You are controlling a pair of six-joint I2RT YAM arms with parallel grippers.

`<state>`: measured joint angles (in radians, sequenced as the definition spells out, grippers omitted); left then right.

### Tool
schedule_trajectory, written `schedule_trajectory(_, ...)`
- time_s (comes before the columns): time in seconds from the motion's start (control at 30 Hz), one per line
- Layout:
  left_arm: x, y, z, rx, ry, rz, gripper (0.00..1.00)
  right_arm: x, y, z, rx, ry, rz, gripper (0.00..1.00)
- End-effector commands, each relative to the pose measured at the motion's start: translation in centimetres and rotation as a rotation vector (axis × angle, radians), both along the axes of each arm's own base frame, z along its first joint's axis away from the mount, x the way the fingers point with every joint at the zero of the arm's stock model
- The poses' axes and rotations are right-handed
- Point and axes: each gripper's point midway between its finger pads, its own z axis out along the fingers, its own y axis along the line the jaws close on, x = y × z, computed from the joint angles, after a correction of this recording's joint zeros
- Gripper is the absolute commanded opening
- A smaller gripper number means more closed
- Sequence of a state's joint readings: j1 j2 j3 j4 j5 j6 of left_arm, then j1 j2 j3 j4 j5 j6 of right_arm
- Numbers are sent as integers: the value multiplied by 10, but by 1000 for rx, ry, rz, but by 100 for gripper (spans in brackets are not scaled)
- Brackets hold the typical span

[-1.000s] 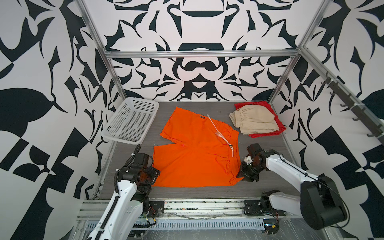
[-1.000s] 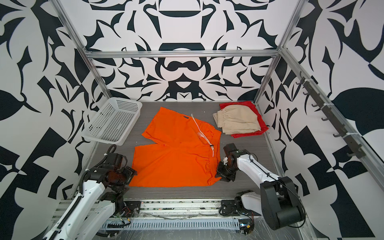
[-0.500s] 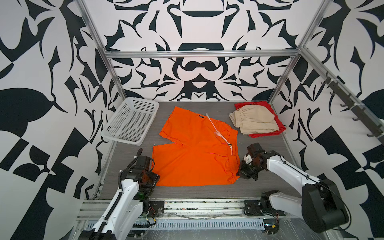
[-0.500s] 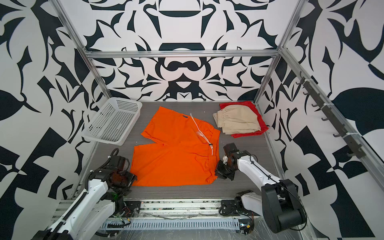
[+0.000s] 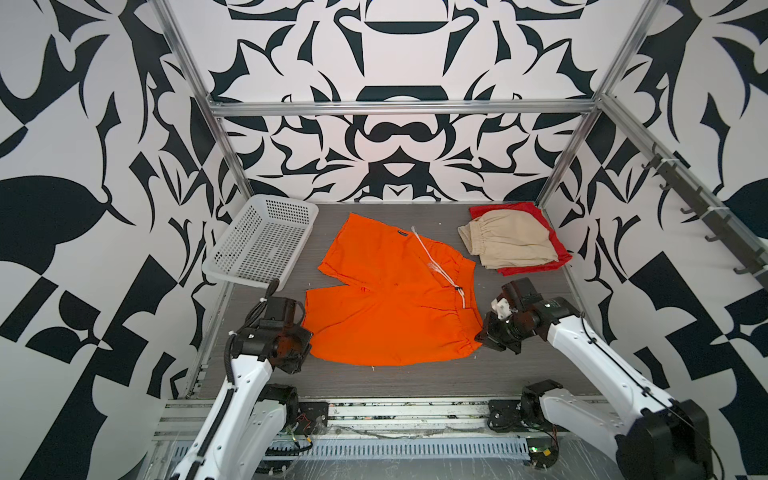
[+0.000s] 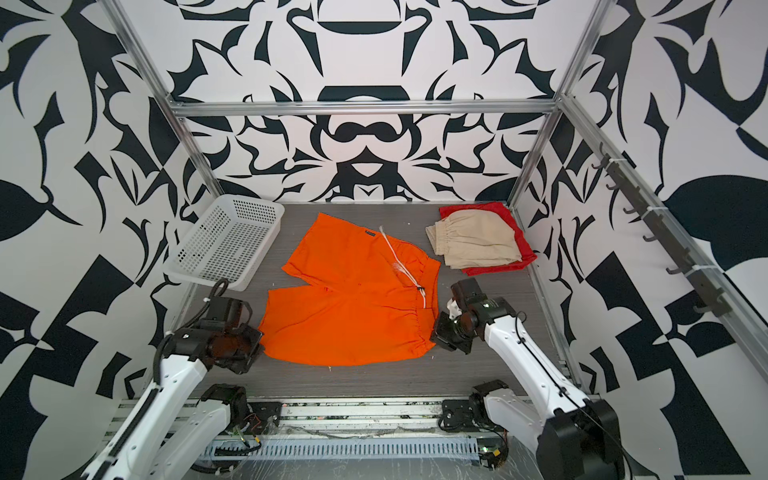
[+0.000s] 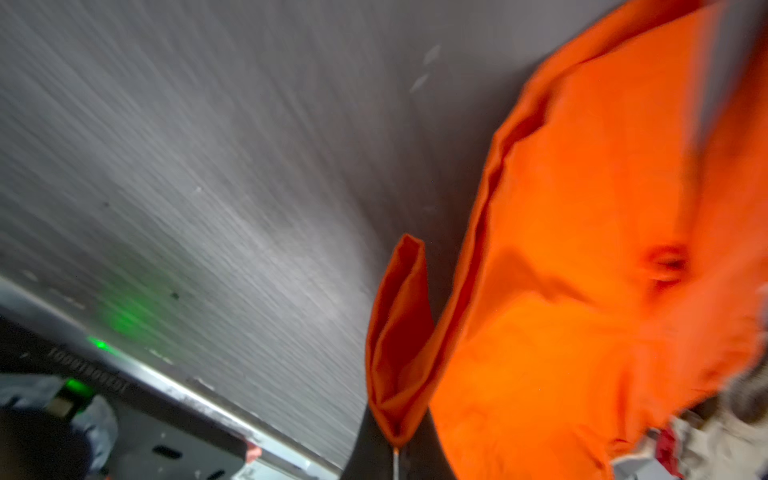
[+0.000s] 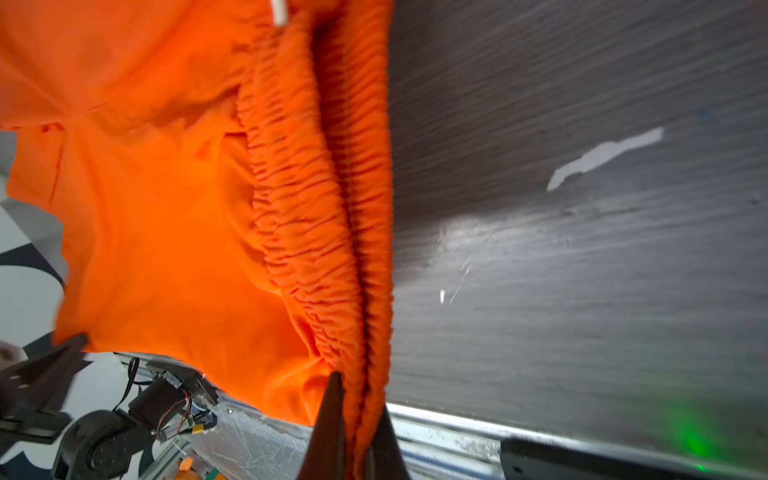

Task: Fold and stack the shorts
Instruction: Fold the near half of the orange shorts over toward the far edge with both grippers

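Orange shorts lie spread out, near edge raised between your grippers: left gripper pinches the hem corner, right gripper pinches the waistband end. Bare grey table lies behind both, with the white basket just beyond the left.

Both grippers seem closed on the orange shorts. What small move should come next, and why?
Probably lift both corners together a little further. The left gripper pinches the near leg's hem corner and the right gripper pinches the waistband at its near end, while the orange shorts' near edge is already off the table; raising that edge more would start a fold toward the far leg.
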<state>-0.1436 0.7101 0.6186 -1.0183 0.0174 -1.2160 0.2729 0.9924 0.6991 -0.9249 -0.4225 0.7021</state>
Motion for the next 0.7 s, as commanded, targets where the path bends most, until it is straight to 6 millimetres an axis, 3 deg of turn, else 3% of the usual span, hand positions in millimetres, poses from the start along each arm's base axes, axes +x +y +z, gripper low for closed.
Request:
schedule_trajectory(0.0, -25, 19, 24, 105, 36, -9, 0, -27, -6, 18, -30, 57, 4, 0)
schedule_trajectory(0.13, -11, 23, 65, 172, -7, -101, 0, -29, 1, 52, 28, 24, 13, 0)
schedule_trajectory(0.3, 44, 26, 117, 289, -87, -241, 0, -11, 9, 83, 44, -22, 75, 0)
schedule_trajectory(0.53, 138, 17, 165, 384, -208, -370, 0, 25, 0, 93, 75, -21, 48, 0)
schedule_trajectory(0.67, 191, 9, 175, 411, -246, -422, 0, 41, -10, 89, 109, 16, 29, 0)
